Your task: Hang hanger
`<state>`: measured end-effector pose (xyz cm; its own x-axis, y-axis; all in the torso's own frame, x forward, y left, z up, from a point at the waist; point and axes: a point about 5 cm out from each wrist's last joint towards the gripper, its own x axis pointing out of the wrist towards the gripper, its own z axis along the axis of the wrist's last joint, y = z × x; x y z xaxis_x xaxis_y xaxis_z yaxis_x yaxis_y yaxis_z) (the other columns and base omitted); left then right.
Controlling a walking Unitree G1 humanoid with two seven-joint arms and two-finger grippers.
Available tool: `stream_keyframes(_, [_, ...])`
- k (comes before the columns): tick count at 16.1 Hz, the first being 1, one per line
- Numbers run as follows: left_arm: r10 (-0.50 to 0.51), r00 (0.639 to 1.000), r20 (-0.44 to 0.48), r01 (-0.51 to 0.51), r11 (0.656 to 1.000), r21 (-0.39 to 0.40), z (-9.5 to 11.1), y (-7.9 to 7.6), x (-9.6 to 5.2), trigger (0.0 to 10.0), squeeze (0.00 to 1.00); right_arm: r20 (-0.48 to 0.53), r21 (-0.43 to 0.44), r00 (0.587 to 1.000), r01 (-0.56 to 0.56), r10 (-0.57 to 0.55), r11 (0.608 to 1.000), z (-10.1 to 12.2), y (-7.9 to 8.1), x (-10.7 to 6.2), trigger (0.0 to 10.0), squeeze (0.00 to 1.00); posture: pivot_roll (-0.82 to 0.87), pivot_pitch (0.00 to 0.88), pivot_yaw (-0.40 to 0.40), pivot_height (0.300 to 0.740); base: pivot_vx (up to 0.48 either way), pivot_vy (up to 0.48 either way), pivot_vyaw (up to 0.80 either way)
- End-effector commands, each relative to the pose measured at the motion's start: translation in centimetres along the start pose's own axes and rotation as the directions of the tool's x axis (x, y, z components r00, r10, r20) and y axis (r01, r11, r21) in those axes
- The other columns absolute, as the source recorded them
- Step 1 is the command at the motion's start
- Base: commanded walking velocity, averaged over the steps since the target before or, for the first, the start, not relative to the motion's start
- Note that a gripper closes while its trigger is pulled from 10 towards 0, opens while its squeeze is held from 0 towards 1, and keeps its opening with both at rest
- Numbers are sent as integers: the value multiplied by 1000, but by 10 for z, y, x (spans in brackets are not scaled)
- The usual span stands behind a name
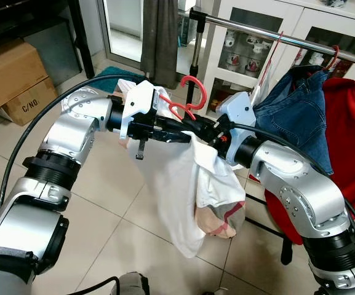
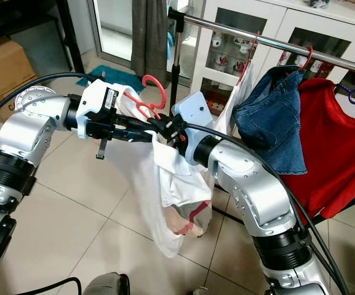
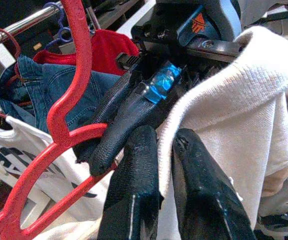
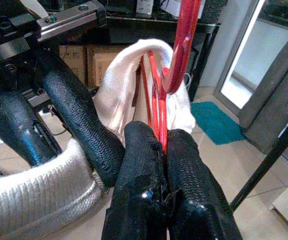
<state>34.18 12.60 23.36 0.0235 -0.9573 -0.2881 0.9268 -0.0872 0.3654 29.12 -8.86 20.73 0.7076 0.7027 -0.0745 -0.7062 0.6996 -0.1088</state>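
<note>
Right gripper (image 4: 161, 150): two black fingers pressed together, pinching red plastic hanger (image 1: 192, 95) at frame below hook. Left gripper (image 3: 166, 165): fingers nearly closed, clamping edge of white knitted garment (image 1: 177, 184) draped over hanger. Both meet mid-air, before chrome clothes rail (image 1: 269, 37), hanger not on rail. Blue denim jeans (image 1: 297, 110) and red shirt (image 1: 349, 141) hang on rail. Brown cardboard box (image 1: 14, 83) reads "C/NO."

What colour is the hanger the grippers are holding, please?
Red; the hanger shows best in the left wrist view.
</note>
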Motion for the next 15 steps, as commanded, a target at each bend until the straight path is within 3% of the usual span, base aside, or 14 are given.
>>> stream_keyframes(1, [-16, 1000, 20, 15, 1000, 23, 7, 2, 3, 0, 0, 17, -11, 1000, -1, 1, 1000, 5, -1, -2, 10000, 0, 31, 18, -43, 740, 0, 0, 0])
stream_keyframes(4, [-50, 998, 35, 50, 999, 6, 7, -2, 5, 0, 0, 16, -7, 1000, 2, -2, 1000, 5, -2, -2, 10000, 0, 32, 20, -45, 740, 0, 0, 0])
stream_keyframes(9, [-250, 966, 71, 250, 968, 11, 23, -30, 17, 0, 0, -13, 18, 997, 80, -79, 997, 0, -13, -1, 10000, 0, 35, 22, -48, 740, 0, 0, 0])
stream_keyframes(10, [-274, 961, 36, 274, 962, 13, 20, -34, 17, 0, 0, -9, 32, 997, 81, -80, 996, 0, -13, -1, 10000, 0, 37, 23, -49, 740, 0, 0, 0])
stream_keyframes(13, [-188, 970, -153, 195, 980, 37, 2, -27, 10, 0, 0, 0, 46, 998, 68, -68, 997, 1, -13, -1, 10000, 0, 34, 24, -48, 740, 0, 0, 0])
stream_keyframes(15, [-12, 964, -267, 36, 996, 85, -4, -14, 1, 0, 0, 0, 48, 998, 69, -70, 996, 2, -13, -2, 10000, 0, 30, 24, -47, 740, 0, 0, 0])
